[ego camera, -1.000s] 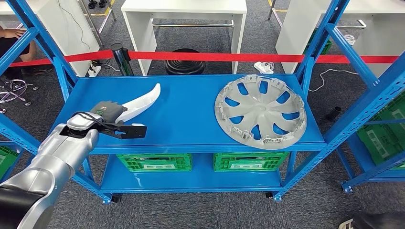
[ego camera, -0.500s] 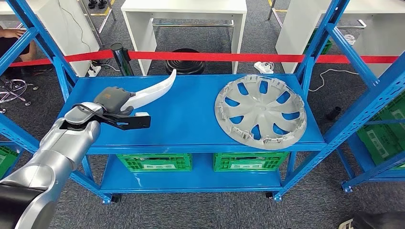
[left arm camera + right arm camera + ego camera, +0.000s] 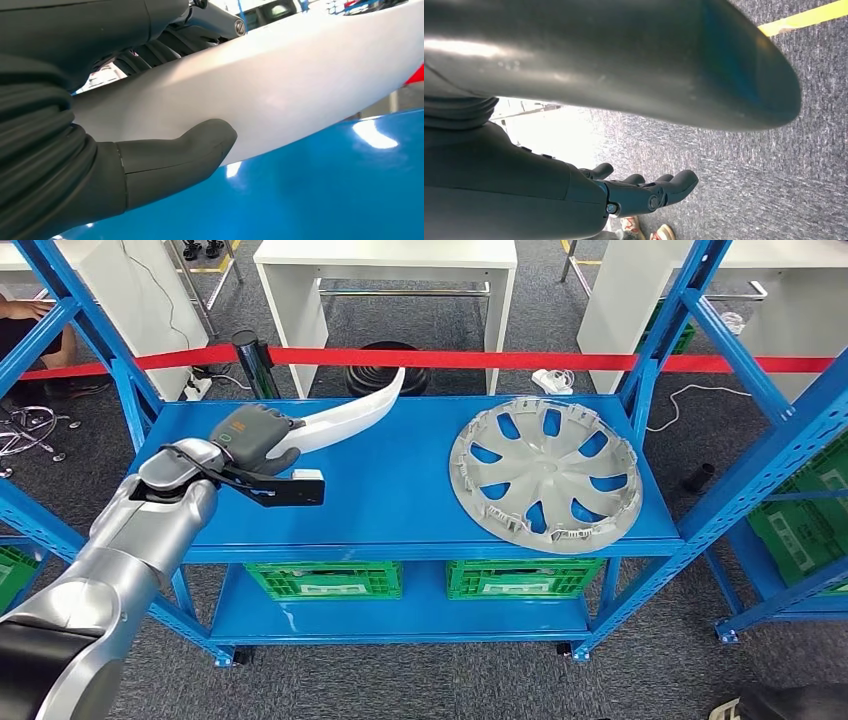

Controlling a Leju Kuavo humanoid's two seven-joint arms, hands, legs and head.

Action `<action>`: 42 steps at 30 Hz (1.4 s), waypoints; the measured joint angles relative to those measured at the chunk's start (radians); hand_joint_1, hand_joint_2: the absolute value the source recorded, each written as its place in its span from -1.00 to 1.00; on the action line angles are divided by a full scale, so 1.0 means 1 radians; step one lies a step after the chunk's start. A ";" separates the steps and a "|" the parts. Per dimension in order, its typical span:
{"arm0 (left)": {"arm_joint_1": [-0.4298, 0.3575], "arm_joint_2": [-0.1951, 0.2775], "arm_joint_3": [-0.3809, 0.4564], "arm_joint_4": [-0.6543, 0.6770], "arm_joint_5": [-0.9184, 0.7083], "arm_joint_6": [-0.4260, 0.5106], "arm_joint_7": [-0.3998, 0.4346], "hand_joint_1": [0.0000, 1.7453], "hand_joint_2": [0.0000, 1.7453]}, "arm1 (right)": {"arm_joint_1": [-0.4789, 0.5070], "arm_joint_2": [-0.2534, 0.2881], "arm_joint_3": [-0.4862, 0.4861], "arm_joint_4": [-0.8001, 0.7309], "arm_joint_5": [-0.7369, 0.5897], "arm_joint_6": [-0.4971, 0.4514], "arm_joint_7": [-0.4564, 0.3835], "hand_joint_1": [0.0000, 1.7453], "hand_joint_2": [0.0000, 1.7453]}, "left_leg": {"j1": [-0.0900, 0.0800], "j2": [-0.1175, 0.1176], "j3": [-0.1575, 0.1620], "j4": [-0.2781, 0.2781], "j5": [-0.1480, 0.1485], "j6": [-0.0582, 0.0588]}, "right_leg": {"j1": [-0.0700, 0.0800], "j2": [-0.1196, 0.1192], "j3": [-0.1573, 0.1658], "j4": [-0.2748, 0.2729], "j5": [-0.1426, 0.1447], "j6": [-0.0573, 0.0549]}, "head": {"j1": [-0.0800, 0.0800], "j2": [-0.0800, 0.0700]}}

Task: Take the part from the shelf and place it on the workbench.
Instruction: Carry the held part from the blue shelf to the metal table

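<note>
Shelf (image 3: 400,500): You face a blue rack, its uprights cut off at both picture edges; the top deck carries the part at left and a wheel cover well apart at right.
Wheel cover (image 3: 545,475): Grey, round, spoked, lying flat with the blue deck showing through its openings.
Crates (image 3: 325,578): Two green ones on the lower deck, their tops hidden by the deck above.
Part (image 3: 345,415): A long white curved piece tapering to a point, glossy and smooth; its tip rises over the shelf's back edge toward the red tape (image 3: 500,360), while its thick end is hidden inside your left hand.
Left hand (image 3: 255,440): It grips the part's thick end; in the left wrist view the thumb (image 3: 200,145) presses on the lower face of the white surface and the darker fingers (image 3: 150,57) wrap the far side, just above the blue deck.
Right hand (image 3: 644,192): Hanging over grey carpet, fingers lightly curved and apart, holding nothing; a dark rounded body part blocks much of that view.
</note>
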 joint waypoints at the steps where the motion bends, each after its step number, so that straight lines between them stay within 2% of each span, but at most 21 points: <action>1: 0.000 0.001 0.000 -0.005 0.007 0.000 -0.009 1.00 1.00 | 0.000 0.000 0.000 0.000 0.000 0.000 0.000 -1.00 -1.00 | 0.000 0.000 0.000 0.000 0.000 0.000 | 0.000 0.000 0.000 0.000 0.000 0.000 | 0.000 0.000; 9: 0.023 0.012 -0.004 -0.074 0.065 0.000 -0.080 1.00 1.00 | 0.000 0.000 0.000 0.000 0.005 0.000 0.000 -1.00 -1.00 | 0.000 0.000 0.000 0.000 0.000 0.000 | 0.000 0.000 0.000 0.000 0.000 0.000 | 0.000 0.000; 14: 0.060 0.030 -0.012 -0.160 0.099 -0.013 -0.093 1.00 1.00 | 0.000 0.000 0.000 0.000 0.007 0.001 0.000 -1.00 -1.00 | 0.000 0.000 0.000 0.000 0.000 0.000 | 0.000 0.000 0.000 0.000 0.000 0.000 | 0.000 0.000; 19: 0.109 0.060 -0.038 -0.269 0.154 -0.058 -0.115 1.00 1.00 | 0.000 0.000 0.000 0.000 0.012 0.002 0.000 -1.00 -1.00 | 0.000 0.000 0.000 0.000 0.000 0.000 | 0.000 0.000 0.000 0.000 0.000 0.000 | 0.000 0.000; 25: 0.166 0.094 -0.091 -0.417 0.254 -0.157 -0.162 1.00 1.00 | -0.002 -0.002 0.000 -0.001 0.013 0.004 0.000 -1.00 -1.00 | 0.000 0.000 0.000 0.000 0.000 0.000 | 0.000 0.000 0.000 0.000 0.000 0.000 | 0.000 0.000; 32: 0.194 0.115 -0.165 -0.537 0.331 -0.222 -0.173 1.00 1.00 | -0.002 -0.004 -0.001 -0.005 0.001 0.003 0.000 -1.00 -1.00 | 0.000 0.000 0.000 0.000 -0.001 0.000 | 0.000 0.000 0.000 0.000 0.000 0.000 | 0.000 0.000; 34: 0.194 0.115 -0.181 -0.552 0.336 -0.221 -0.164 1.00 1.00 | -0.002 -0.004 -0.001 -0.006 -0.002 0.001 0.000 -1.00 -1.00 | -0.003 0.000 -0.002 0.004 -0.004 0.005 | -0.004 0.000 0.001 -0.003 0.002 0.004 | 0.000 0.000; 37: 0.192 0.113 -0.199 -0.568 0.347 -0.221 -0.152 1.00 1.00 | -0.003 -0.004 -0.001 -0.006 -0.003 0.000 0.000 -1.00 -1.00 | -0.006 0.002 0.005 -0.008 0.003 0.020 | -0.010 0.000 0.005 -0.008 0.006 0.014 | 0.000 0.000; 38: 0.190 0.111 -0.205 -0.574 0.355 -0.223 -0.151 1.00 1.00 | -0.003 -0.005 -0.001 -0.006 -0.003 0.000 0.000 -1.00 -1.00 | -0.003 0.004 0.011 -0.020 0.011 0.025 | -0.009 0.000 0.002 0.003 -0.004 0.016 | 0.000 0.000; 39: 0.187 0.109 -0.210 -0.580 0.363 -0.225 -0.150 1.00 1.00 | -0.003 -0.006 -0.001 -0.006 -0.003 -0.001 0.000 -1.00 -1.00 | -0.001 0.006 0.017 -0.031 0.018 0.029 | -0.007 0.001 -0.009 0.031 -0.026 0.015 | 0.000 0.000; 42: 0.186 0.104 -0.231 -0.595 0.379 -0.231 -0.149 1.00 1.00 | -0.003 -0.007 -0.001 -0.006 -0.003 -0.002 0.000 -1.00 -1.00 | 0.000 0.010 0.014 -0.038 0.025 0.035 | -0.003 0.003 -0.084 0.207 -0.127 0.013 | 0.002 0.000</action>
